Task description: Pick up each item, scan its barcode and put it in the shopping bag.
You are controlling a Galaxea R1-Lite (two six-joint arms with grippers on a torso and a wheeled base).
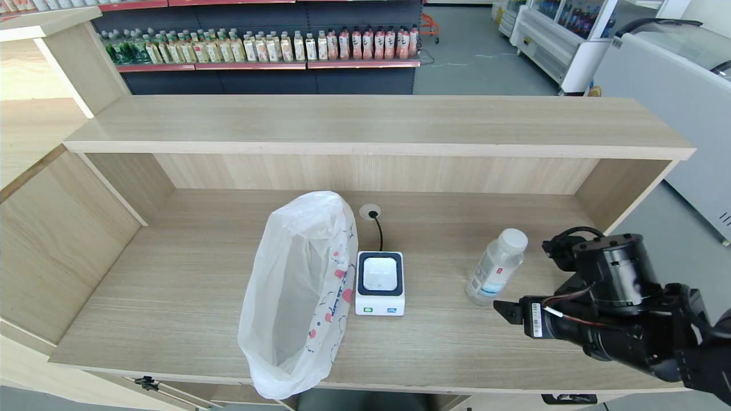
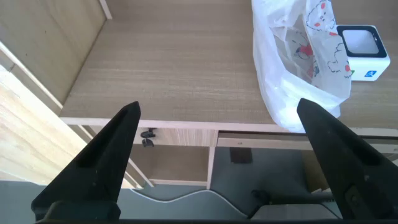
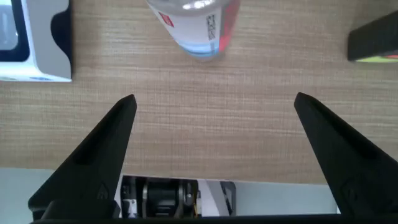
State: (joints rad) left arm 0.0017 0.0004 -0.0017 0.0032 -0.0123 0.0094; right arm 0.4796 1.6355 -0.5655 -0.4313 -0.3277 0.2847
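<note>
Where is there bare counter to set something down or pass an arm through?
Widest free patch: counter between the left side wall and the bag. Another lies between the scanner and the bottle, to the front edge. Crowded: bag against scanner, right gripper close by the bottle.

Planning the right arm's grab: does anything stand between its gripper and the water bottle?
Nothing visible does: bare counter lies between the open right gripper and the bottle; the scanner stands aside, leftward.
</note>
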